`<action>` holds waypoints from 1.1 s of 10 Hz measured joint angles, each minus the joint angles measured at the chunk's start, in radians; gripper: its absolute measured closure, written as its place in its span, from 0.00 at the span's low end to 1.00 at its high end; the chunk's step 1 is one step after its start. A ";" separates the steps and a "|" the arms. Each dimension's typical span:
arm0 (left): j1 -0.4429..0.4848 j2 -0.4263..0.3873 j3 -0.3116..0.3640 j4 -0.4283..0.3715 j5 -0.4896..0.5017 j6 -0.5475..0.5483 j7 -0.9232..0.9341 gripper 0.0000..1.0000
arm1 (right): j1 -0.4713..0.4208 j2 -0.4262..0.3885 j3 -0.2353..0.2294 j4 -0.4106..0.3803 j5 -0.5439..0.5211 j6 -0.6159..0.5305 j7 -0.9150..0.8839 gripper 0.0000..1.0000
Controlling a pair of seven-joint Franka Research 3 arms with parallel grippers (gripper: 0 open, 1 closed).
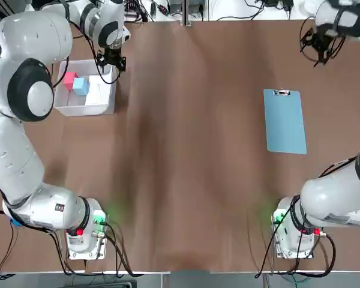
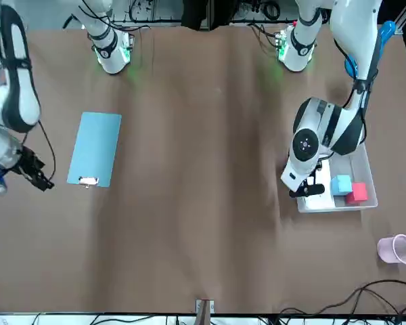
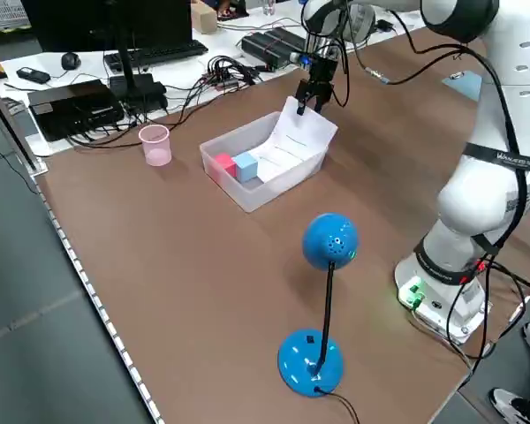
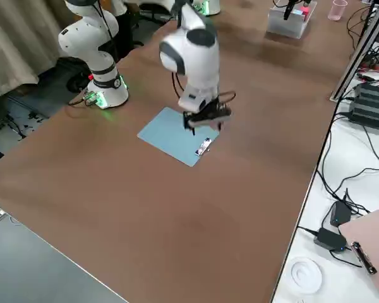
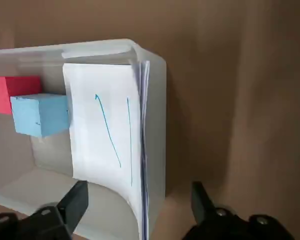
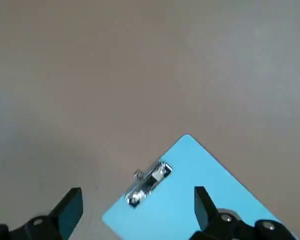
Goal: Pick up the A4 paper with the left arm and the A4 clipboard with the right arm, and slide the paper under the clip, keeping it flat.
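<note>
White sheets of A4 paper (image 5: 107,135) leaned upright inside the white plastic bin (image 5: 155,125) at the bench's far left, edges exposed beneath the released left hand (image 5: 140,200). The flat light-blue A4 clipboard (image 1: 284,122) lay far right, the empty, spread right hand (image 6: 137,205) above its clip (image 6: 149,183).

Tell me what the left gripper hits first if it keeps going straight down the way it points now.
Most likely the curled A4 paper standing in the white bin; the open left gripper straddles the paper's edge and bin wall, though depth is unclear.

Brown table (image 1: 186,150): clipboard (image 1: 284,121), bin (image 1: 105,105), cup (image 2: 396,249), lamp (image 3: 314,367).
</note>
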 joint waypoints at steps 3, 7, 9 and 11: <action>0.000 0.036 0.000 -0.005 0.014 0.001 0.000 0.21 | 0.007 0.115 0.012 -0.018 0.001 0.173 0.168 0.02; 0.003 0.038 0.001 0.003 0.027 0.001 0.000 0.69 | 0.016 0.245 0.014 -0.017 0.003 0.291 0.327 0.04; 0.003 0.037 0.001 0.003 0.027 -0.006 -0.004 0.98 | 0.062 0.249 0.016 -0.021 0.003 0.261 0.465 0.05; 0.003 0.020 0.000 0.007 0.028 -0.027 -0.010 0.99 | 0.105 0.249 0.016 -0.046 0.003 0.229 0.568 0.06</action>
